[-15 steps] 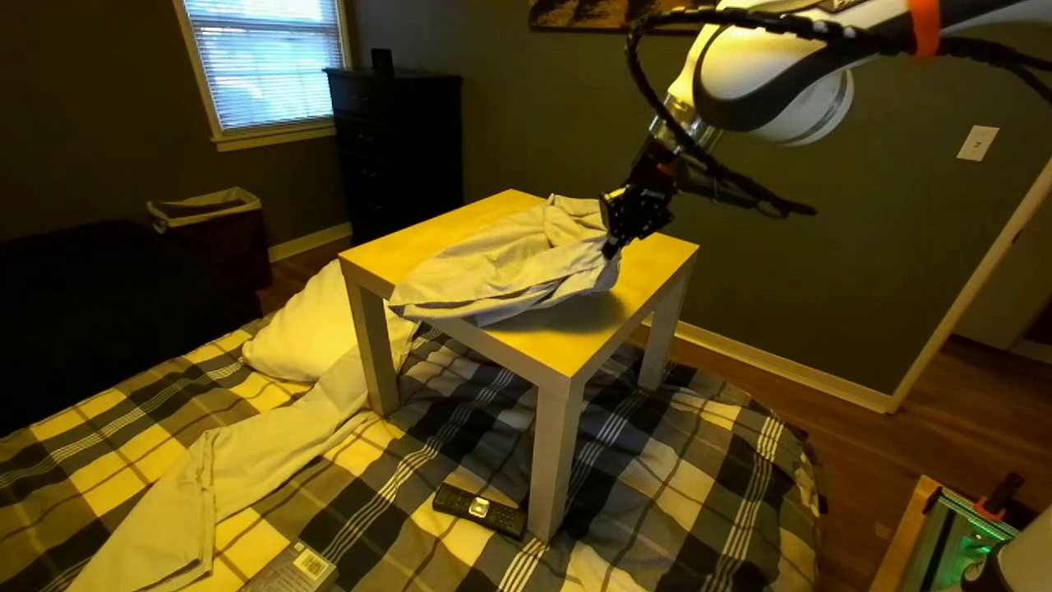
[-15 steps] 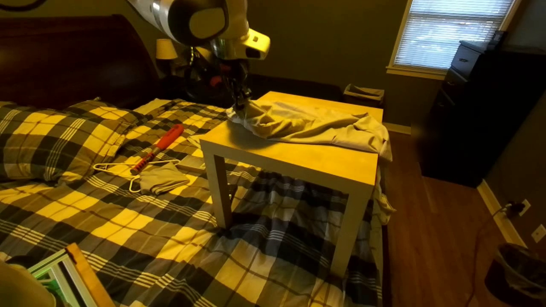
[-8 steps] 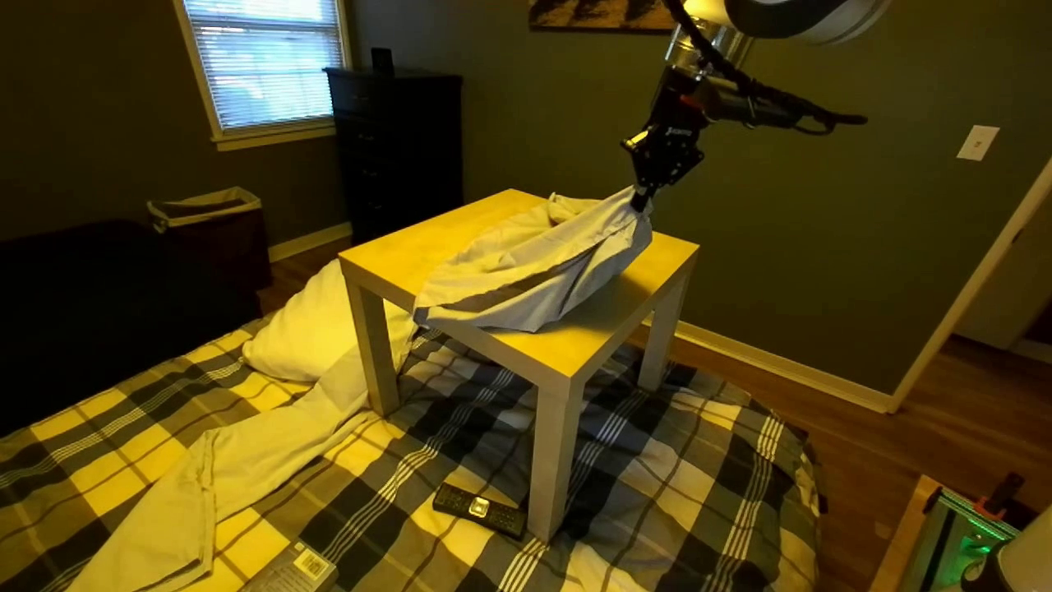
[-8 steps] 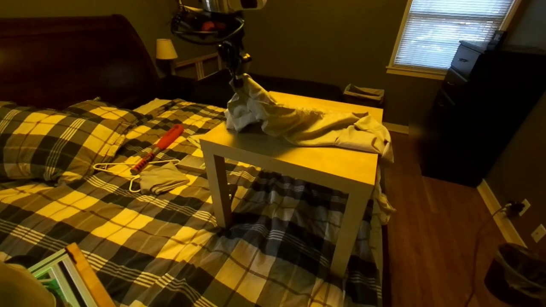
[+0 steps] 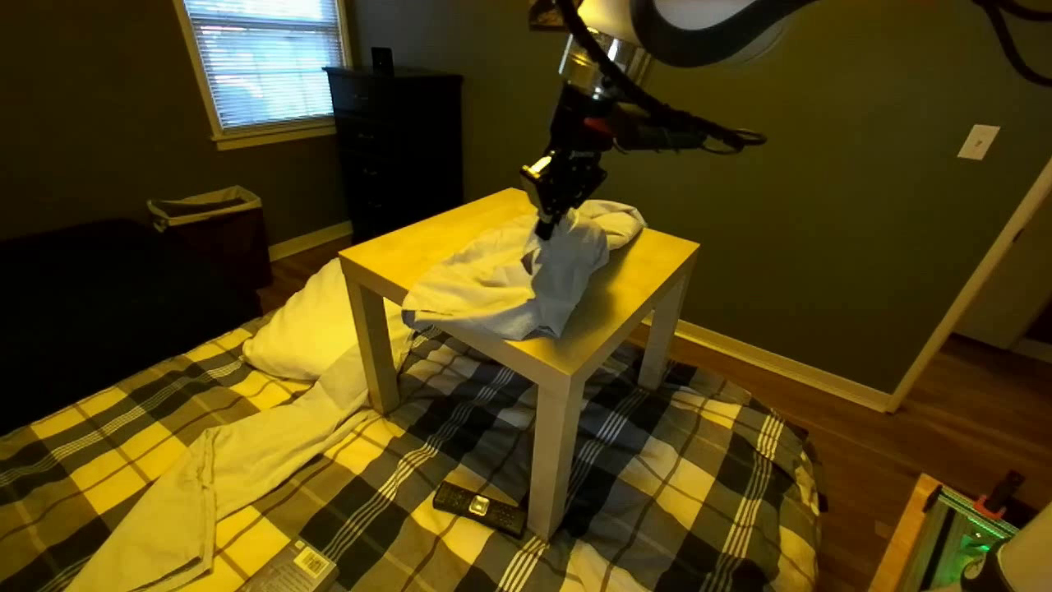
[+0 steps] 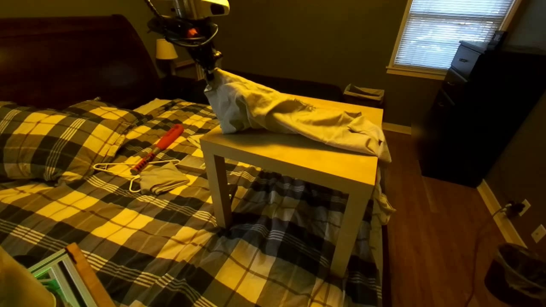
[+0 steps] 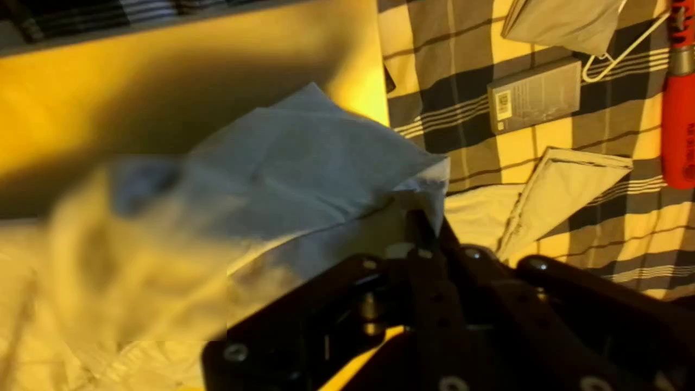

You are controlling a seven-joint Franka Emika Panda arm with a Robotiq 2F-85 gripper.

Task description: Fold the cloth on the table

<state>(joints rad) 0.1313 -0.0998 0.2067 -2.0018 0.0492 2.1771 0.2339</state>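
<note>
Wrist view, from the left: the yellow worktop (image 7: 49, 87), then the pale wrinkled cloth (image 7: 320, 157), gathered up to my end effector (image 7: 431, 231), which pinches its edge tight. Farther right, on the plaid bedspread (image 7: 434, 54), I see a grey box (image 7: 535, 98), a white hanger (image 7: 640, 39) and a red-handled tool (image 7: 678, 130). In an exterior view, the cloth (image 6: 290, 115) peaks at my grip on the left, slopes right across the worktop and droops over its edge.

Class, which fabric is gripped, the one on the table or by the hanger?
The wrinkled cloth on the table: the gripper pinches its raised end; nothing grips the folded fabric.
</note>
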